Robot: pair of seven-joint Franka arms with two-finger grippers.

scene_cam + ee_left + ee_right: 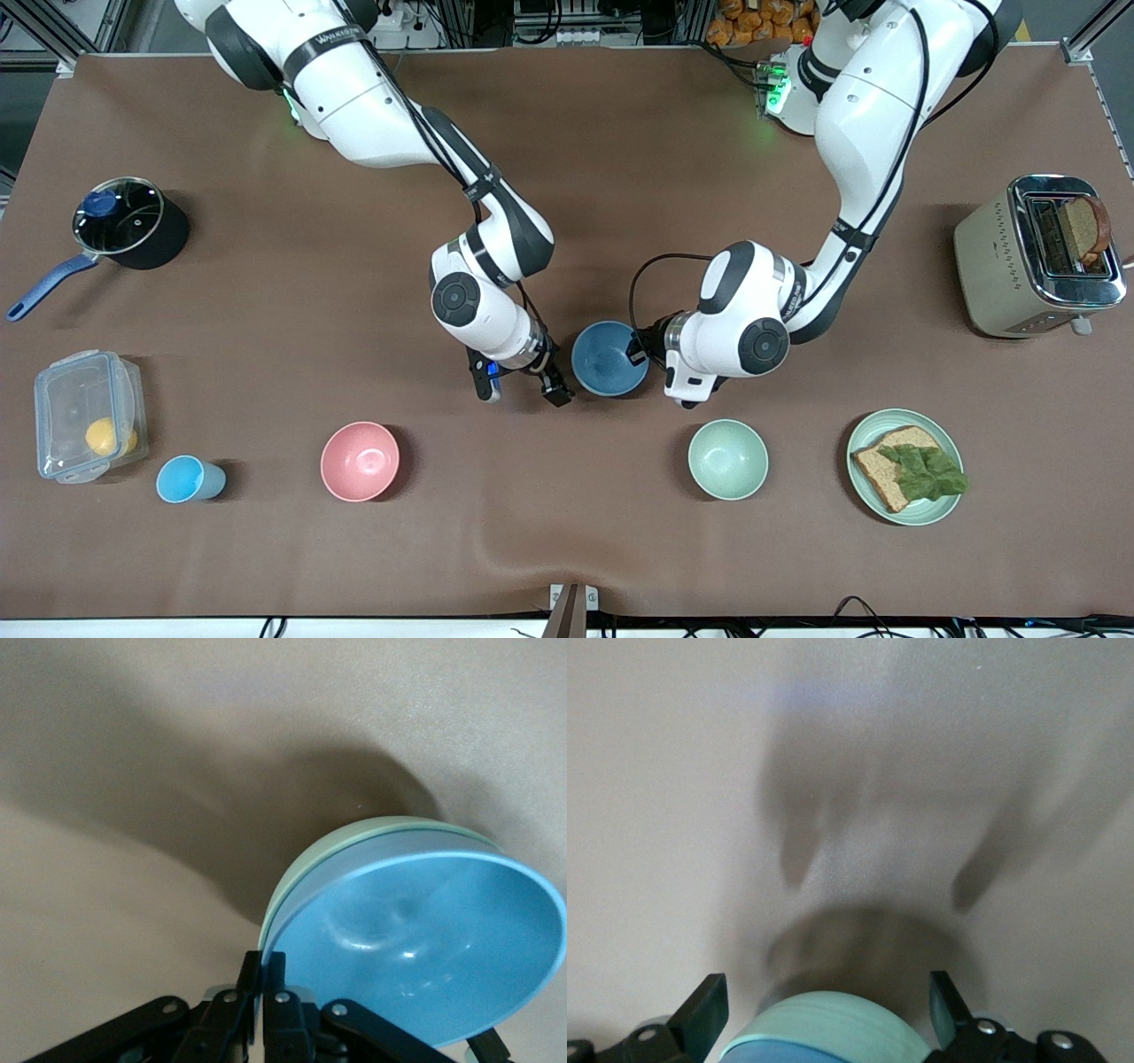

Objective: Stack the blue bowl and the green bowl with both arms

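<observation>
The blue bowl (608, 357) sits nested inside the green bowl (354, 843), whose sage rim shows just outside the blue one in the left wrist view. The pair is up off the table (567, 549), over its middle, and casts a round shadow on the brown cloth below. The left gripper (640, 347) is clamped together on the rim of the stack at the side toward the left arm's end of the table; in the left wrist view its fingers (266, 979) pinch both walls together. The right gripper (542, 379) hangs just beside the stack toward the right arm's end, its fingers (702, 1010) spread wide apart and holding nothing, with the green bowl's wall showing between them.

Closer to the front edge of the table, a mint-green bowl (728, 459) stands upright, and toward the right arm's end a pink bowl (360, 461) stands in the same row. Beside the mint-green bowl, toward the left arm's end, a green plate (905, 467) carries a slice of bread (890, 470) topped with a lettuce leaf (926, 471). A toaster (1038, 257) with a slice of dark bread in one slot sits near the left arm's end. Along the right arm's end are a small light-blue cup (188, 479), a clear lidded box (89, 415) with something yellow inside, and a black saucepan (124, 226) with a glass lid and blue handle.
</observation>
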